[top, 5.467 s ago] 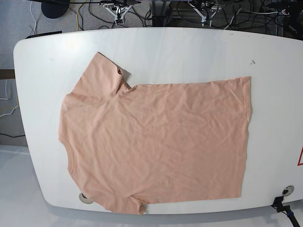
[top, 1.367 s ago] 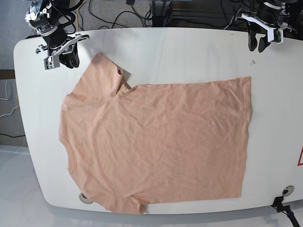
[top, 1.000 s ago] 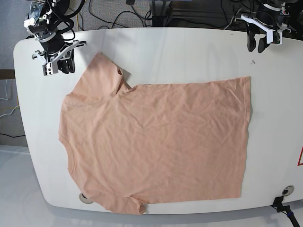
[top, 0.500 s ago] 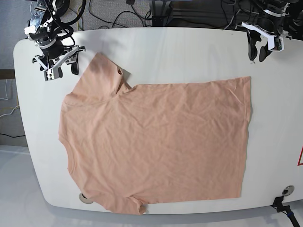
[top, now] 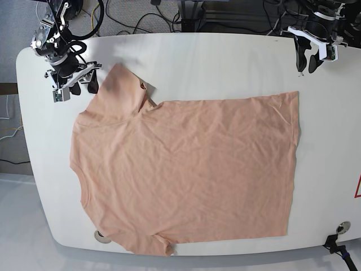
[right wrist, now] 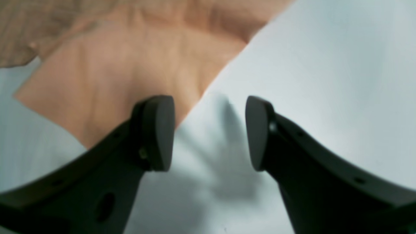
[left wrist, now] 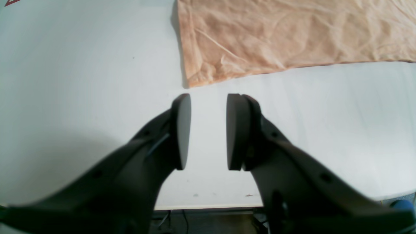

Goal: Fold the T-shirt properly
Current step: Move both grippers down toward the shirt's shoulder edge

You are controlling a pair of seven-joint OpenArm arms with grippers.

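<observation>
The T-shirt [top: 186, 169] lay spread flat on the white table [top: 214, 62], slightly wrinkled, covering much of the top.

The left gripper [left wrist: 208, 130] hovered over bare table with its jaws parted by a modest gap and nothing between them. Just beyond the tips — ahead and slightly toward the left finger — sat a corner of the shirt's hem, close to the pads [left wrist: 183, 130] but apart from them; the fabric edge ran away past the right finger's side.

The right gripper [right wrist: 209, 131] stood wider open, also empty. Its left finger overlapped the edge of a sleeve in the wrist view, while its right finger was over plain table; the sleeve's slanted edge passed through the gap just ahead of the tips. Whether that finger touched cloth could not be told — the view was blurred.
</observation>
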